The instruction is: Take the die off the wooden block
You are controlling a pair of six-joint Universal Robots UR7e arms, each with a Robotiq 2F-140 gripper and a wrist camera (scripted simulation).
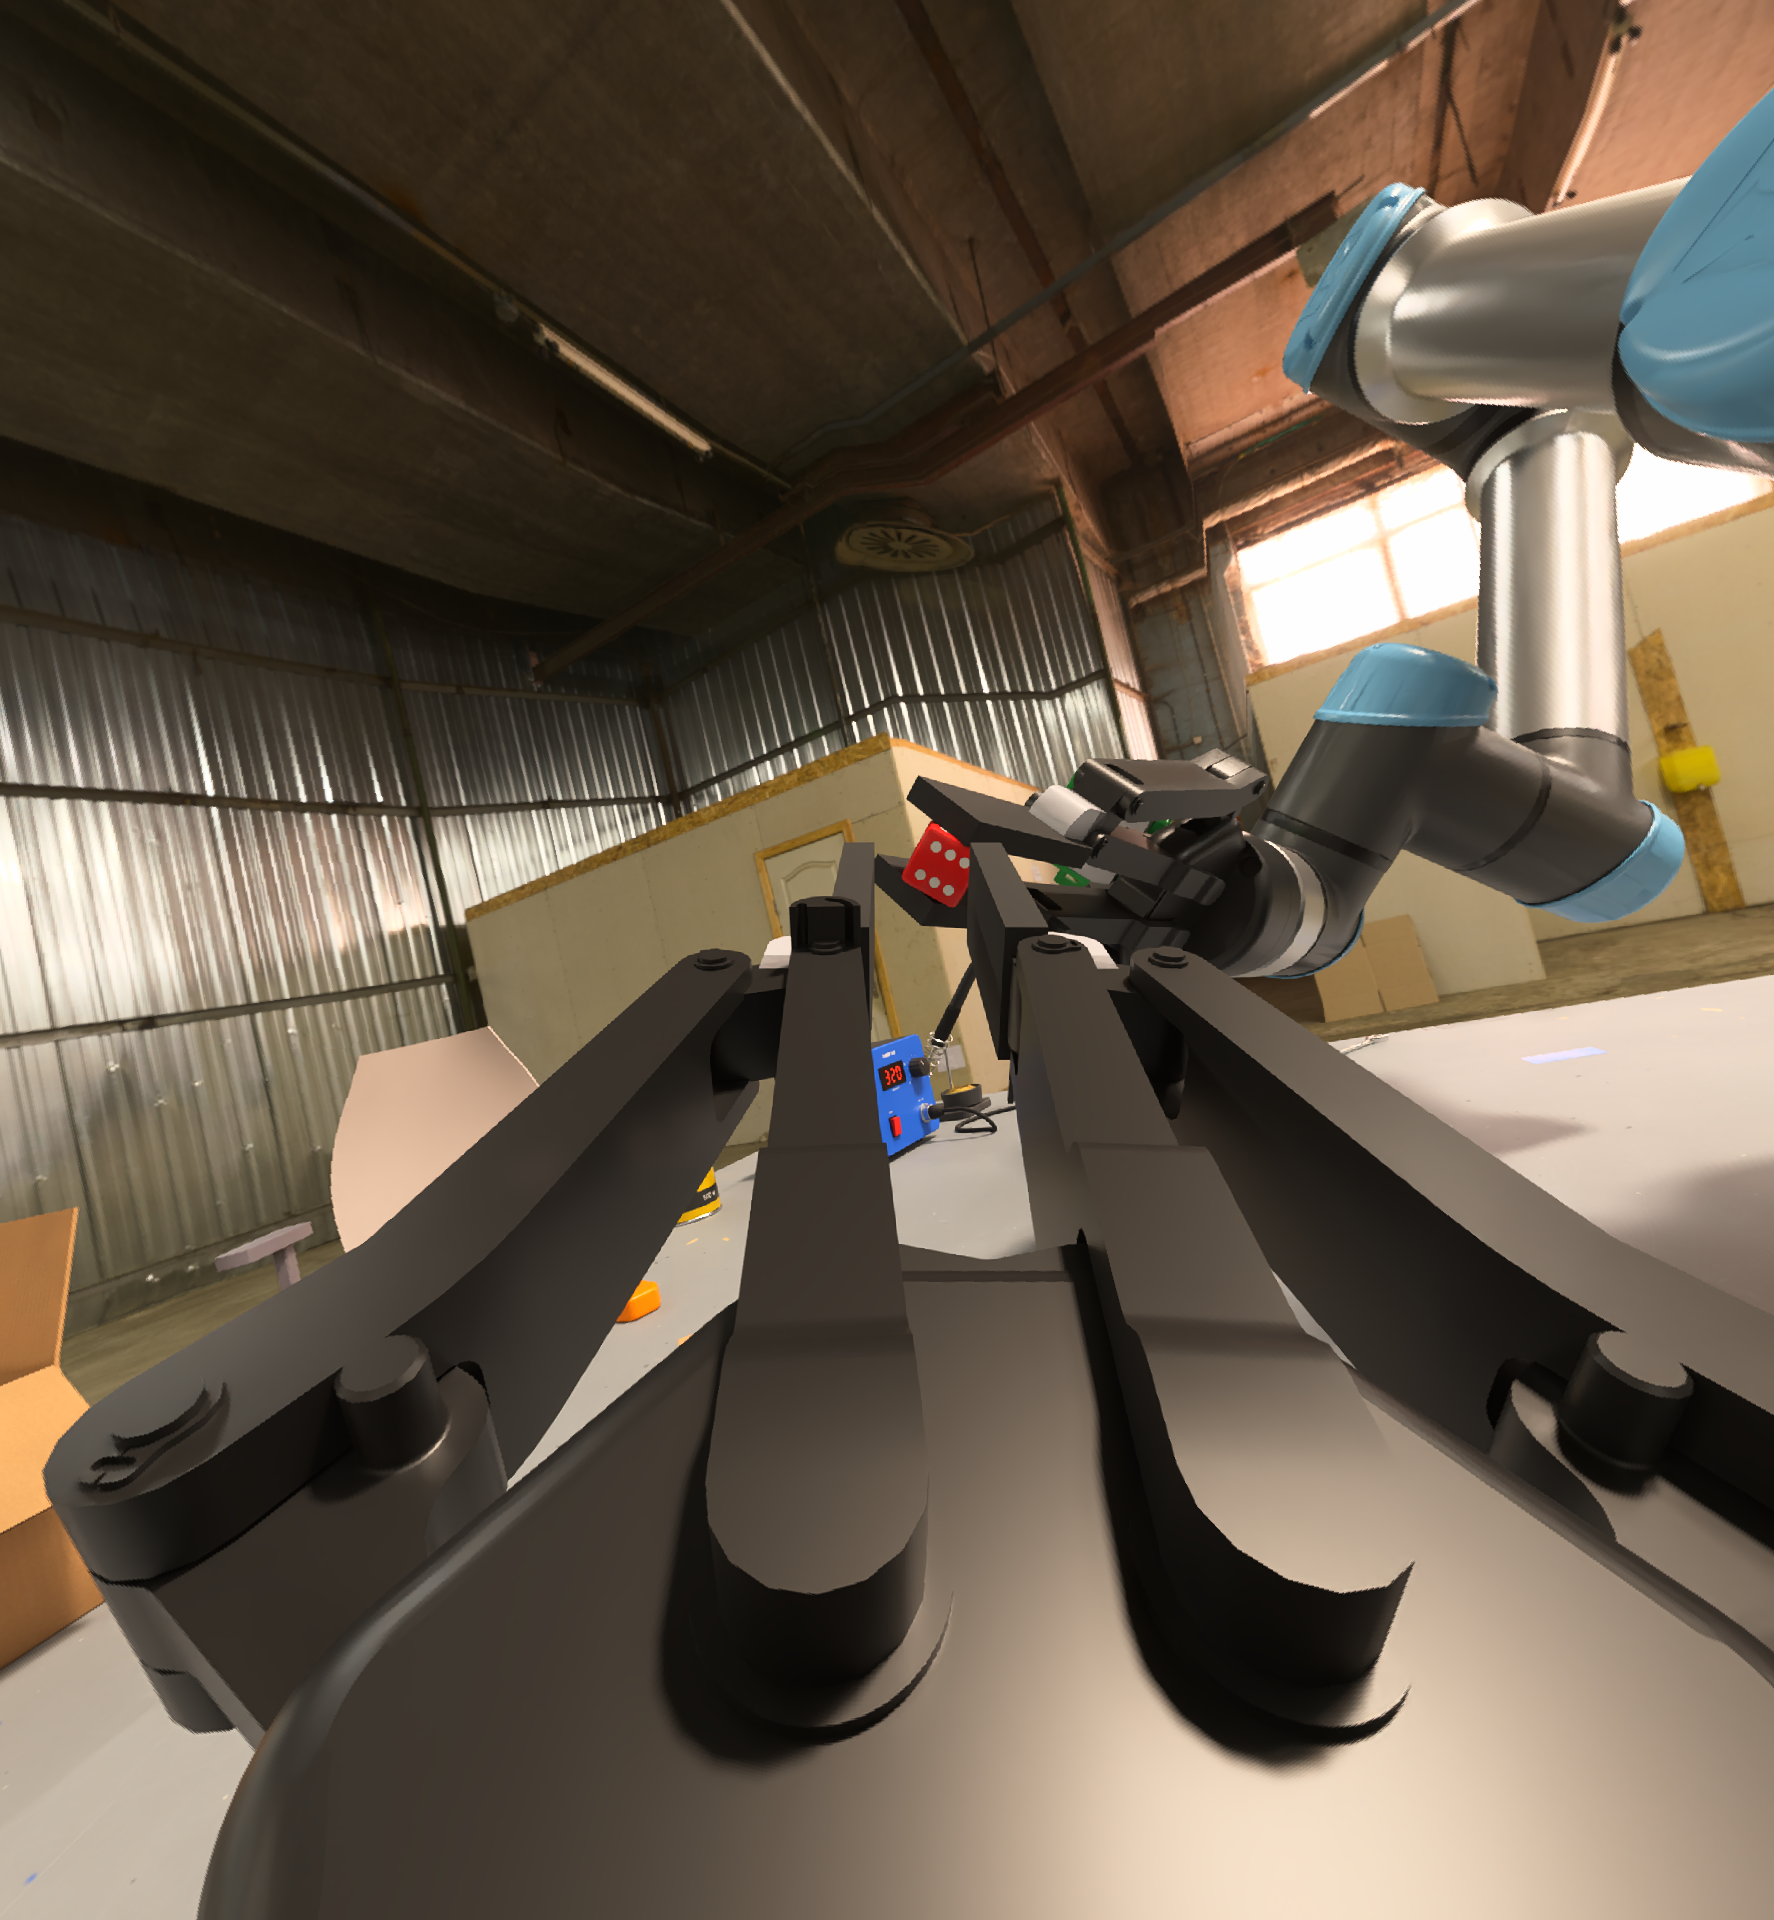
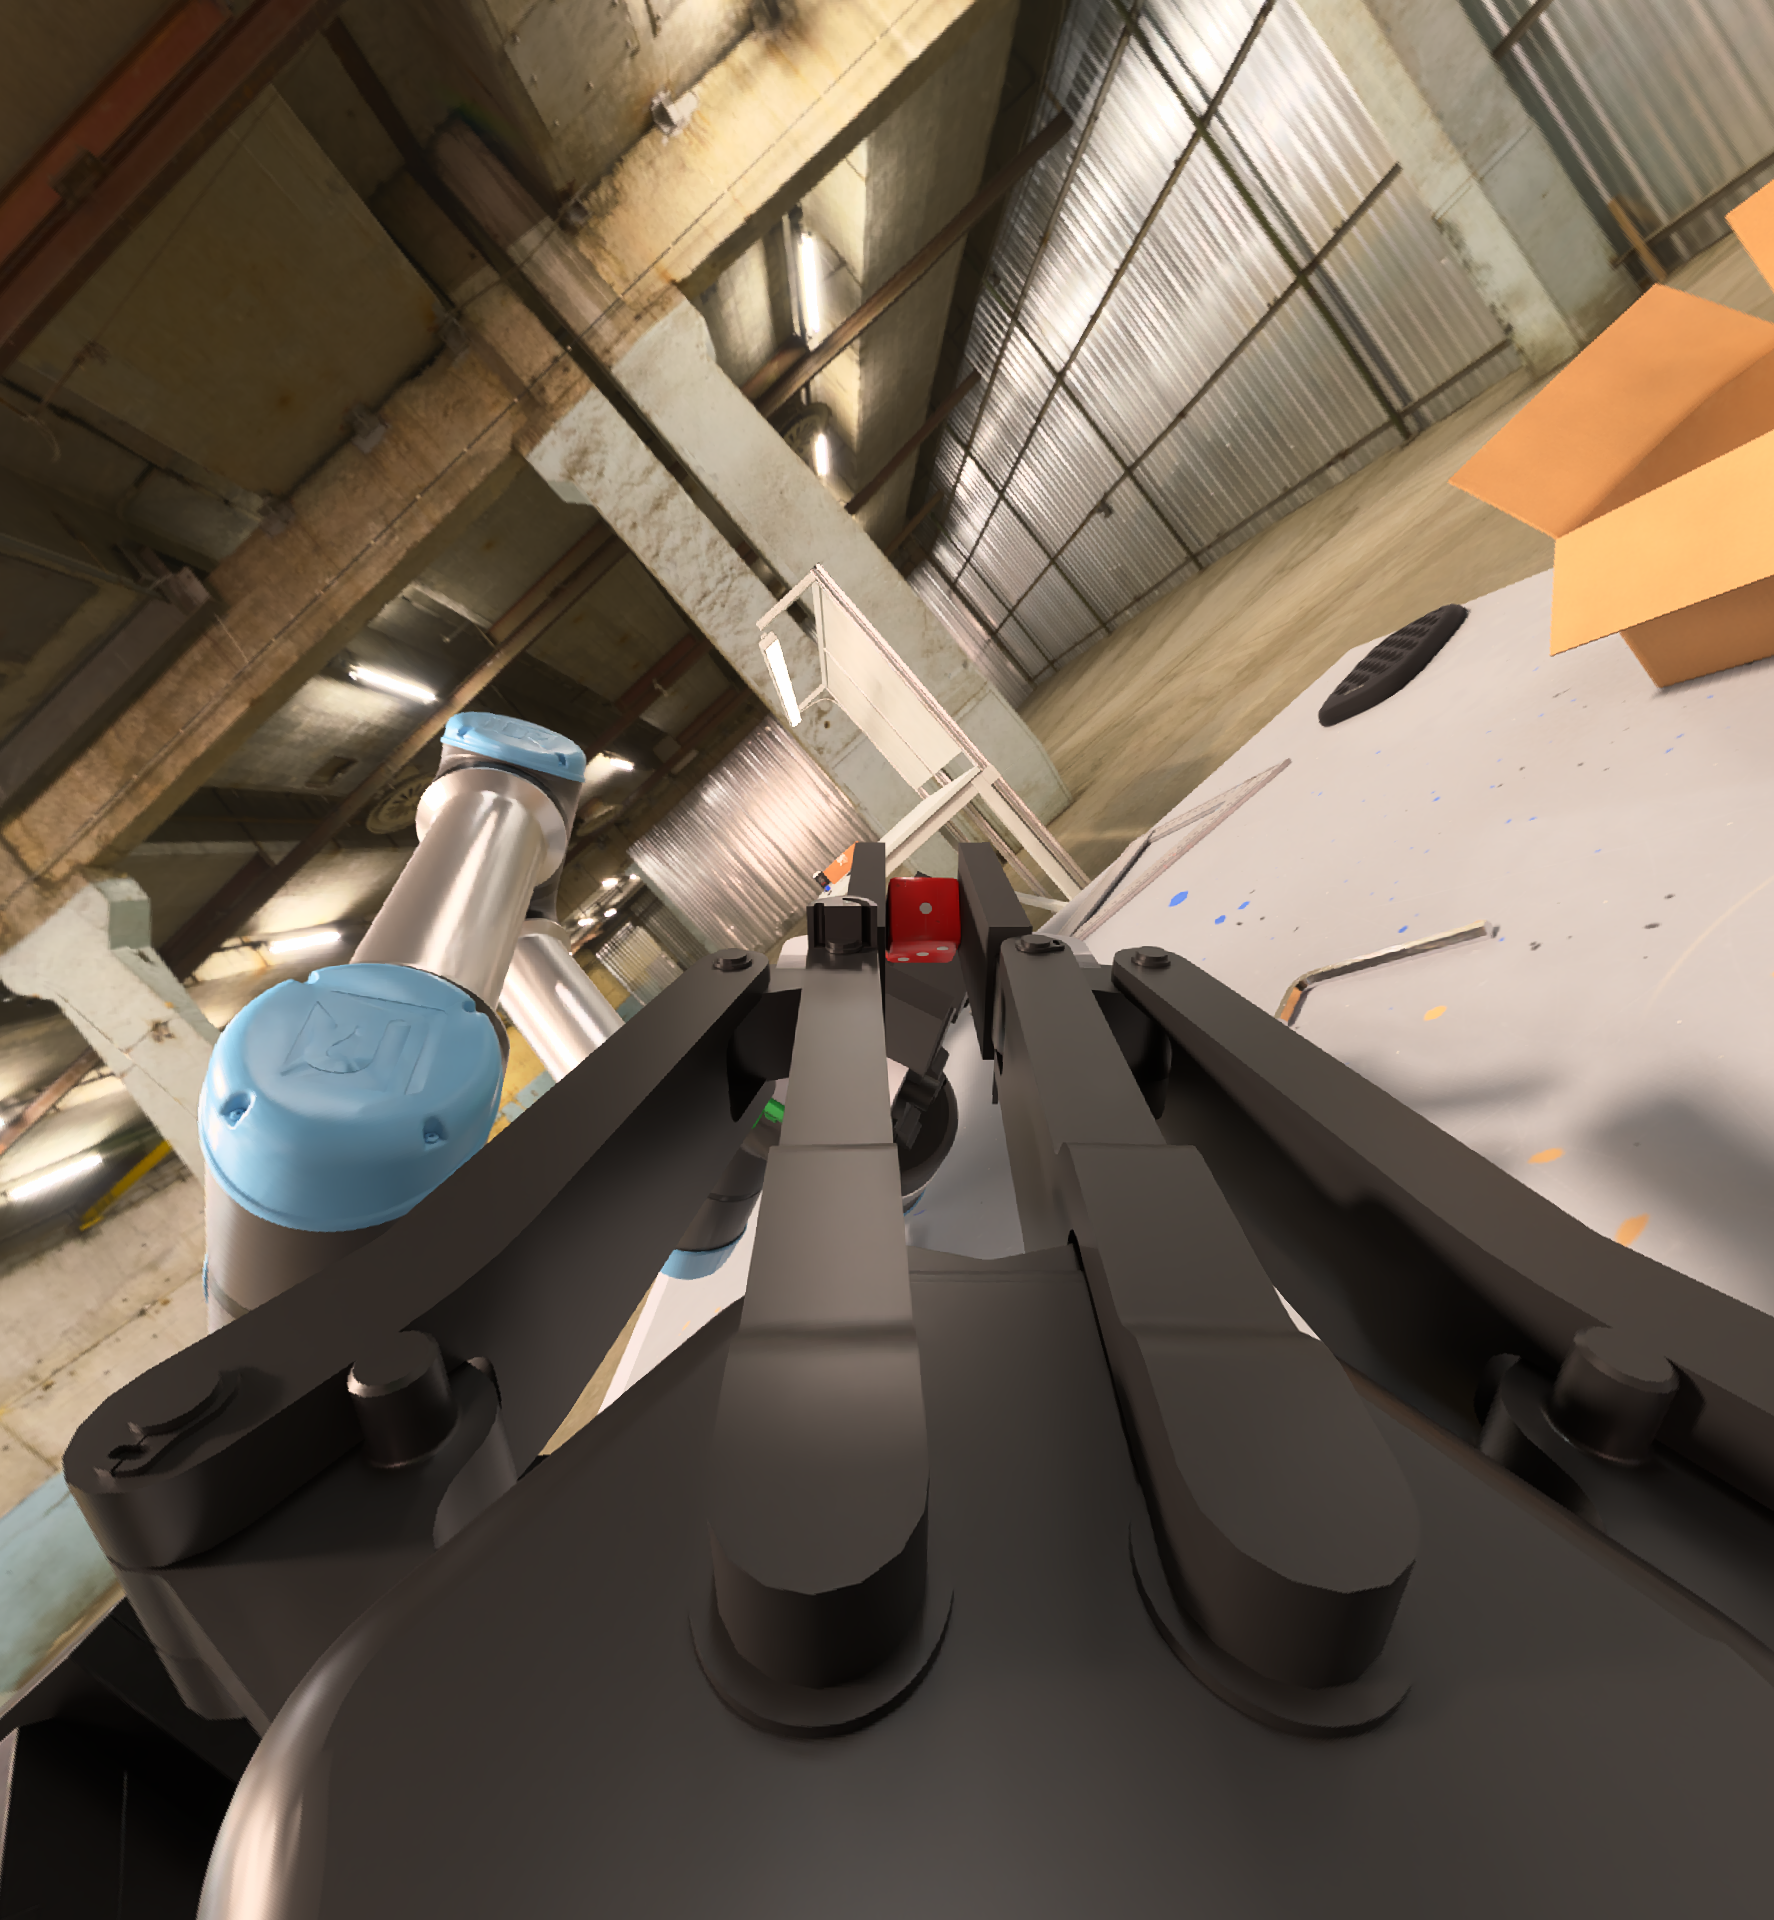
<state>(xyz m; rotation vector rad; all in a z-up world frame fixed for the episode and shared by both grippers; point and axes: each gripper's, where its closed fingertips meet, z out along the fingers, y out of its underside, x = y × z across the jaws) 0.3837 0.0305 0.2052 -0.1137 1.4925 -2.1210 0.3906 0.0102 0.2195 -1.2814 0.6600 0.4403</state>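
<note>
Right gripper (image 2: pixel 921 883) clamped on red die (image 2: pixel 922 914), above table (image 2: pixel 1485 831)

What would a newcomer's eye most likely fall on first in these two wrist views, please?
Probably the red die, bright against dark metal, pinched between the right gripper fingers; in the left wrist view it hangs in the air just beyond the left gripper, whose tips stand close together around nothing. Next would be the blue-capped arm at upper right, then the orange cardboard box on the grey table.
</note>
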